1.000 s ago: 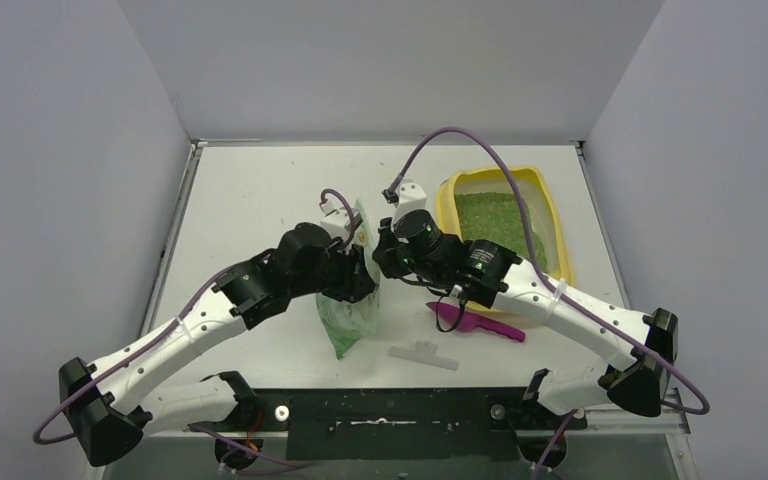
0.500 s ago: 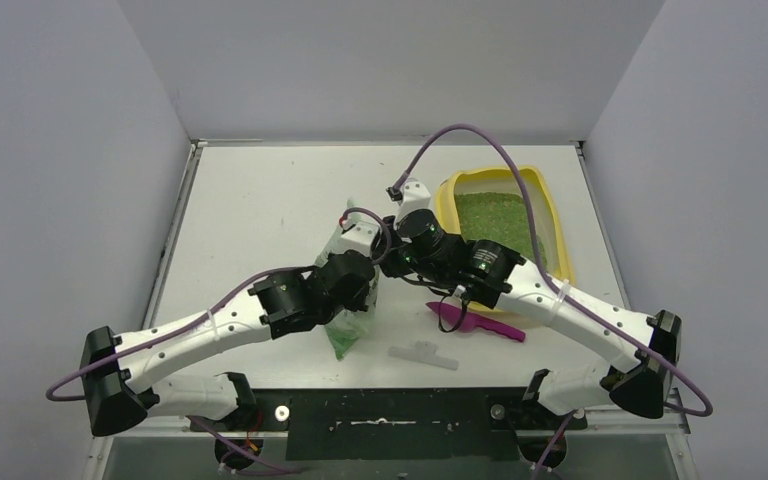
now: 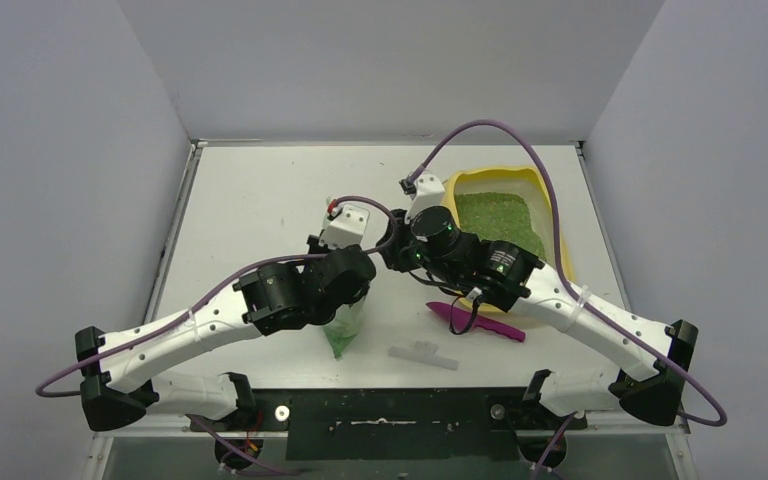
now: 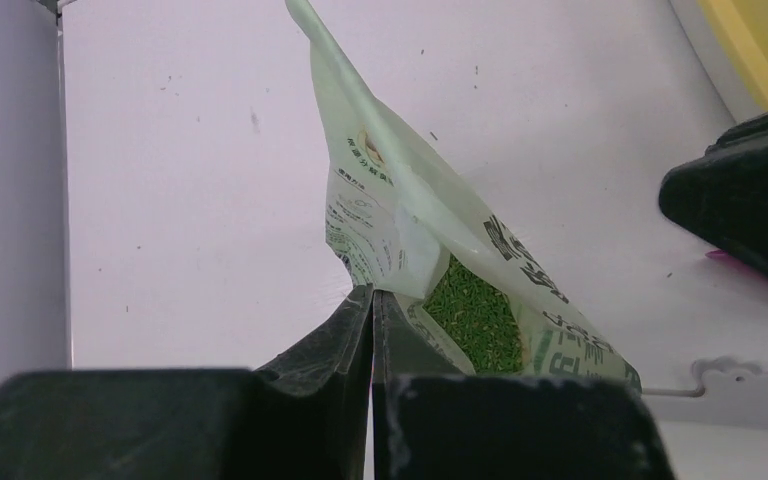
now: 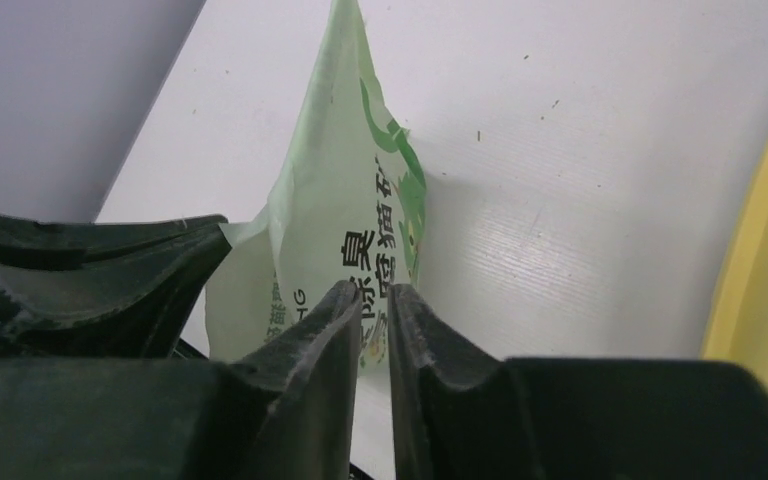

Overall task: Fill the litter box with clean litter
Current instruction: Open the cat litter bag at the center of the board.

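Pinching the green bag (image 4: 410, 220) from one side, left gripper (image 4: 372, 292) clenched on its film and right gripper opening; litter box (image 3: 495, 175), holding clean litter (image 3: 500, 222), lies rightward, nearer the right arm.

On the white table (image 3: 250, 200), a yellow litter box (image 3: 500, 176) lies at the far right, its floor covered with bright-green litter (image 3: 495, 218). The left arm (image 3: 190, 330) and right arm (image 3: 580, 312) reach inward, their black wrists almost together at mid-table. Below them is a translucent green bag (image 3: 343, 330); its lower end, holding green granules, shows under the left wrist. The jaws are hidden. A magenta scoop (image 3: 480, 322) lies just beside the right forearm. A small white plastic piece (image 3: 423, 353) lies near the front edge, between scoop and bag.
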Available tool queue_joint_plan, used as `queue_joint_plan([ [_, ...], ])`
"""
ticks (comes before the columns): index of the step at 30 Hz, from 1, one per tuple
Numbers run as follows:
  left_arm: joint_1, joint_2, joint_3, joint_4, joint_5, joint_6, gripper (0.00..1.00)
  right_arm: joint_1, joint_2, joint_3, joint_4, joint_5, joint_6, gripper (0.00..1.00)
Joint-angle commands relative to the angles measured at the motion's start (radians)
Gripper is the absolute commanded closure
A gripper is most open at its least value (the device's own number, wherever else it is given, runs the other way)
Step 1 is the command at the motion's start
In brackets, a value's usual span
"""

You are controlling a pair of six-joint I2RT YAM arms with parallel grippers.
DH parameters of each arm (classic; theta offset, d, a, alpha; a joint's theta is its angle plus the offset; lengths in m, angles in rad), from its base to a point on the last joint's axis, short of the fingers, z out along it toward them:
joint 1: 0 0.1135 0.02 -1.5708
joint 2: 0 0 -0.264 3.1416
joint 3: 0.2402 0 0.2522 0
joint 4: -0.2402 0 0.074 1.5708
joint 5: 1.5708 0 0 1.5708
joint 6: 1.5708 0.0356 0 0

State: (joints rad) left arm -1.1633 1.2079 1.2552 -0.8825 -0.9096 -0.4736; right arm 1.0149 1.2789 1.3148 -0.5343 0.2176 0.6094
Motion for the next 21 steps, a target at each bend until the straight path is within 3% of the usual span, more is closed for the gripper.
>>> queue_joint_plan([
  [1,0.002,-0.021,0.020,0.012,-0.034,0.052,1.00,-0.001,-0.008,0.037,0.033,-0.042,-0.018,0.69],
  [5,0.002,-0.015,0.003,0.006,-0.006,0.016,1.00,-0.003,-0.011,0.028,0.058,-0.138,-0.025,0.42],
  [7,0.002,-0.026,-0.010,0.024,0.012,0.012,1.00,-0.002,-0.011,0.018,0.064,-0.160,-0.016,0.37],
  [18,0.018,-0.066,-0.054,0.061,0.061,0.001,1.00,-0.001,0.036,-0.104,0.132,-0.252,0.027,0.36],
  [21,0.030,-0.070,-0.062,0.065,0.087,0.002,1.00,-0.001,0.070,-0.092,0.106,-0.228,0.015,0.40],
])
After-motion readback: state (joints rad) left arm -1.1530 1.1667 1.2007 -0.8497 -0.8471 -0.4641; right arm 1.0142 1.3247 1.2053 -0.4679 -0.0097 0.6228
